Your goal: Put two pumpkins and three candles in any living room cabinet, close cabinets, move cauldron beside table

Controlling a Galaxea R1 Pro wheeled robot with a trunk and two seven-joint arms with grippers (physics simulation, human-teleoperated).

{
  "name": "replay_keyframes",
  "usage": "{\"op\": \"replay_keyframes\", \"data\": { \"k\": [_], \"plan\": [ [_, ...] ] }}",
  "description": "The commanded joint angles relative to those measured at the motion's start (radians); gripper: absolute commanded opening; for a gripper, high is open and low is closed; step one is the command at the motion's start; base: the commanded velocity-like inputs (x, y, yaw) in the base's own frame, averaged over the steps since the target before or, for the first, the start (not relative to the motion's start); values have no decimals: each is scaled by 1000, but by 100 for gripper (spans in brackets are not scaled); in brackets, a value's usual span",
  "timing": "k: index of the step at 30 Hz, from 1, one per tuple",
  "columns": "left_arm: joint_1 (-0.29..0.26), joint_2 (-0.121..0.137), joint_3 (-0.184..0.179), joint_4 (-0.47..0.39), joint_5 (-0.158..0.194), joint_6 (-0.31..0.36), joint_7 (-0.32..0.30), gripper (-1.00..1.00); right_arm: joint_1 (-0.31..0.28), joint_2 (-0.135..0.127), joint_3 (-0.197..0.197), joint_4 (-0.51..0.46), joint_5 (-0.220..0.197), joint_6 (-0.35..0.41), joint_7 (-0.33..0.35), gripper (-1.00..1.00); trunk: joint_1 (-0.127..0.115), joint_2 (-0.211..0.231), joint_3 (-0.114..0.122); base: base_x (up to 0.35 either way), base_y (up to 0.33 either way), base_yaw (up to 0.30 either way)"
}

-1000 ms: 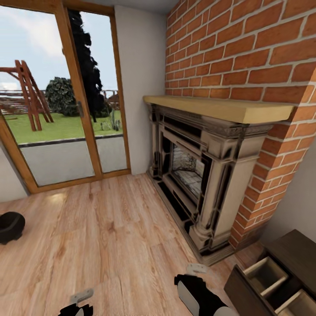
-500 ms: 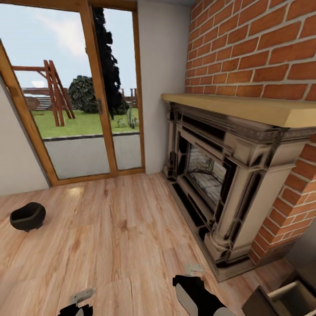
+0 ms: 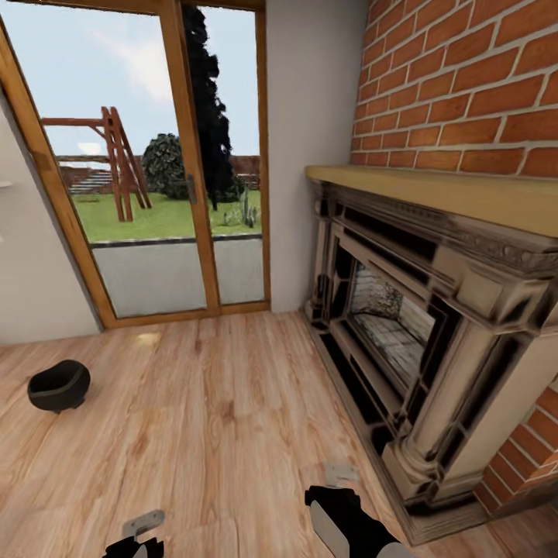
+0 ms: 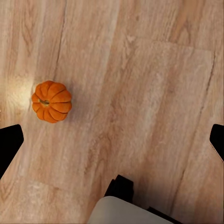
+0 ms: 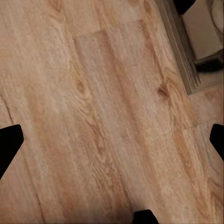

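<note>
While the robot faced the fireplace (image 3: 434,341) in the head view, the cauldron (image 3: 59,385) sat on the wooden floor (image 3: 217,434) well to the left of the hearth, near the glass door (image 3: 147,170) and upright, with no table in sight; the left gripper (image 3: 143,524) and right gripper (image 3: 341,473) hung low in front of the robot, holding nothing. From the left wrist view, a pumpkin (image 4: 52,101) lay alone on the floor below the arm, well apart from the dark fingertips (image 4: 9,142) at the frame's edges — they stood wide, released. From the right wrist view, bare floor ran up to the fireplace's base (image 5: 186,56), and that hand's fingers (image 5: 10,140) were likewise spread and empty. Judging by this, the pumpkin seemed the nearest job: the left arm would do well to centre over it before descending, then close gently around its flattened sides, since a round thing could roll off a glancing touch.
</note>
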Motion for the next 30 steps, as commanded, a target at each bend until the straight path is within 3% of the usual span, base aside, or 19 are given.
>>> {"op": "replay_keyframes", "data": {
  "k": [1, 7, 12, 15, 18, 30],
  "plan": [
    [0, 0, 0, 0, 0, 0, 0, 100, 0, 0, 0, 0, 0, 0, 0, 100, 0, 0, 0, 334, 0, 284],
    [0, 0, -1, 0, 0, 0, 0, 100, 2, 0, -1, 0, 1, -6, 1, 100, 0, 0, 0, 334, 0, 272],
    [0, -1, -1, 1, 0, 0, 0, 100, 21, 0, 4, 33, 2, -95, 3, 100, 0, 0, 0, 334, 0, 79],
    [0, -1, -1, 1, 0, 0, 0, 100, 25, 0, 34, 63, 2, -117, 4, 100, 0, 0, 0, 334, 0, 13],
    [0, -2, -2, 1, 0, 0, 0, 100, 27, 0, 93, 76, -1, -126, 3, 100, 0, 0, 0, 334, 0, 3],
    [0, 0, -2, 1, 0, 0, 0, 100, 28, 0, 116, 72, -12, -121, 0, 100, 0, 0, 0, 334, 0, 20]
  ]
}}
